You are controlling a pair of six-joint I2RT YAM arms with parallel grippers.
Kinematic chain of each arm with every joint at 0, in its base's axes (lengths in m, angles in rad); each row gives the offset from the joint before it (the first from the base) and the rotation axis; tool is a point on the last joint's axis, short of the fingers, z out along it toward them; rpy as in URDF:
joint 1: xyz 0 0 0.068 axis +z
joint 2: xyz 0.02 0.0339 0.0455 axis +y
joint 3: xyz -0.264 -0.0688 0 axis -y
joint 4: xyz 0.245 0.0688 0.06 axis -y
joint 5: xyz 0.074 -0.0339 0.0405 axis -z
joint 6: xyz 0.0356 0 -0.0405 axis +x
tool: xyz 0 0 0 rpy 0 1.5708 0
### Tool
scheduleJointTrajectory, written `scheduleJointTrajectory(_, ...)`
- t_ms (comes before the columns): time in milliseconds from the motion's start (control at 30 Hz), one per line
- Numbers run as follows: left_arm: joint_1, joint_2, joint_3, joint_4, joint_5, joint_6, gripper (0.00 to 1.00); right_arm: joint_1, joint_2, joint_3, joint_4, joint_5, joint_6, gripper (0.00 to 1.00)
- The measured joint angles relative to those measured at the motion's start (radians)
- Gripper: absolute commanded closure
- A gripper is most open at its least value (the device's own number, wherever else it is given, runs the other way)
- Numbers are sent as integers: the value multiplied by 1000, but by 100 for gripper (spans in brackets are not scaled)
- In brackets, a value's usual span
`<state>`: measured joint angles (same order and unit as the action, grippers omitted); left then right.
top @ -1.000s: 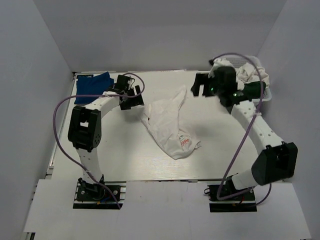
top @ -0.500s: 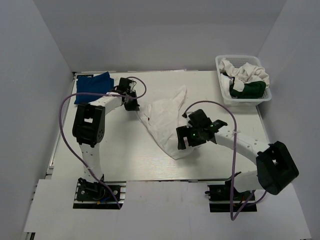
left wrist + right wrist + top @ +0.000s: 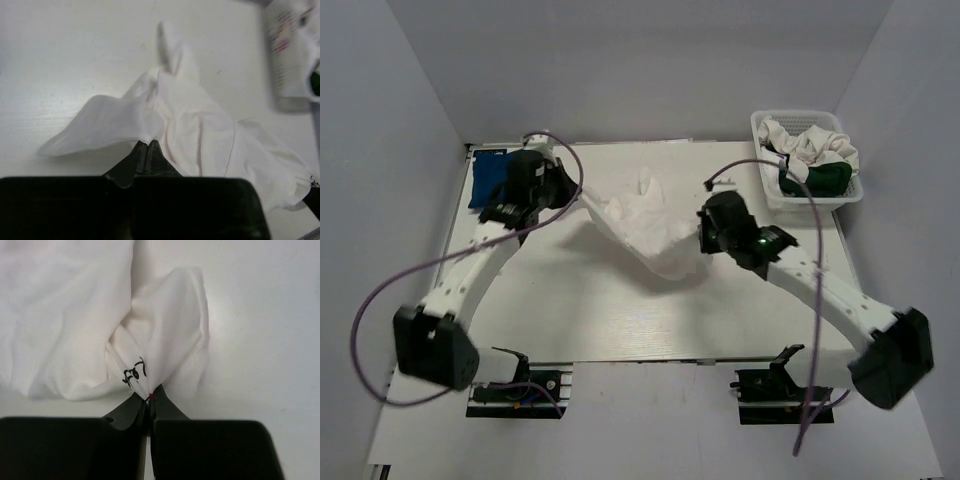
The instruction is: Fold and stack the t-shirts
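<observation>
A white t-shirt (image 3: 645,222) hangs bunched between both grippers over the middle of the table. My left gripper (image 3: 578,202) is shut on its left edge; in the left wrist view the fingertips (image 3: 147,144) pinch a fold of the white cloth (image 3: 200,125). My right gripper (image 3: 704,238) is shut on the shirt's right end; in the right wrist view the jaws (image 3: 150,396) clamp a gathered corner of the cloth (image 3: 160,335) with black printed marks. A royal blue t-shirt (image 3: 484,182) lies at the far left, partly hidden behind the left arm.
A white lattice basket (image 3: 766,190) stands at the far right, holding crumpled white cloth (image 3: 815,145) and a dark green t-shirt (image 3: 825,180). Purple cables loop from both arms. White walls enclose the table on three sides.
The right gripper has shut on the shirt's right end. The left arm has raised and pulled the shirt, which was lying flat, so it now hangs bunched between the grippers. The left wrist has moved back and left.
</observation>
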<state>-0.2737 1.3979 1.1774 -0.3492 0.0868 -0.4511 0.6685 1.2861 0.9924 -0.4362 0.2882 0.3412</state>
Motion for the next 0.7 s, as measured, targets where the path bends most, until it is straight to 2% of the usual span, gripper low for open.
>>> scheduleJointTrajectory(200, -3, -404, -3, 76, -54, -17, 100, -1, -255, 227, 14, 123, -51, 100)
scheduleJointTrajectory(367, -3, -616, 67, 104, -71, -7, 100, -1, -383, 325, 55, 76, -117, 100)
scheduleJointTrajectory(533, -2, -696, 134, 126, -69, 8, 100, 0, -430, 359, 71, 24, -161, 100)
scheduleJointTrajectory(700, -2, -598, 168, 127, -88, 5, 100, -3, -347, 367, 74, 107, -161, 100)
